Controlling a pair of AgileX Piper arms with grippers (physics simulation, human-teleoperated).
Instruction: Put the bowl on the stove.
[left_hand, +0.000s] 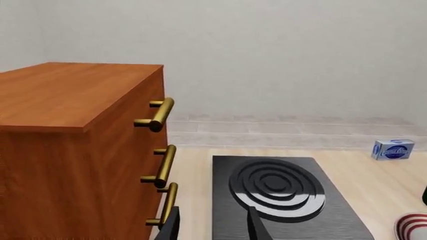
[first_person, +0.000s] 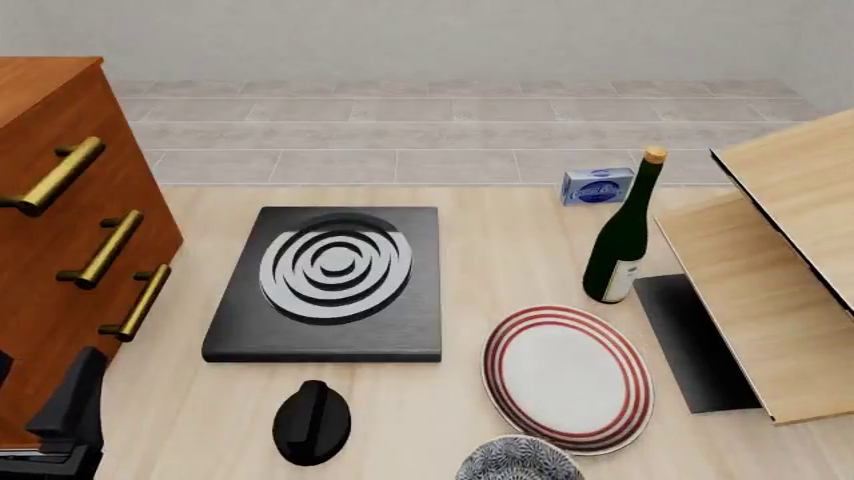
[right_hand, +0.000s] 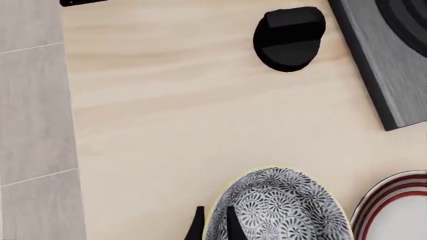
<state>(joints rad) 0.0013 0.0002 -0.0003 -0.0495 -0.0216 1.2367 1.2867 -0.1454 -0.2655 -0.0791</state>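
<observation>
- The bowl (first_person: 518, 459) sits at the near edge of the table, cut off by the lower border of the front view, just beside the near rim of the red-ringed plate (first_person: 567, 376) and near the black knob (first_person: 311, 423). Whether it touches the plate cannot be told.
- In the right wrist view the bowl (right_hand: 277, 206) shows its speckled inside, and the right gripper (right_hand: 213, 223) has its two dark fingertips at the bowl's wall, one seemingly on each side of the rim. They stand close together, which suits a pinch on the thin wall, but whether they actually clamp it cannot be told.
- The stove (first_person: 334, 282) lies flat, well apart from the bowl and beyond the knob, with its ringed burner bare. The task's placement is judged not yet done.
- The knob lies between bowl and stove, so a carry would probably need to lift clear of it.
- The left gripper (left_hand: 212, 226) hangs by the wooden drawer cabinet (left_hand: 73, 145), fingers spread and empty, looking over the stove (left_hand: 283, 200). It seems parked out of the way.
- A wine bottle (first_person: 627, 235) stands upright beyond the plate, and a small blue box (first_person: 597, 185) sits farther back; neither lies on the direct path.
</observation>
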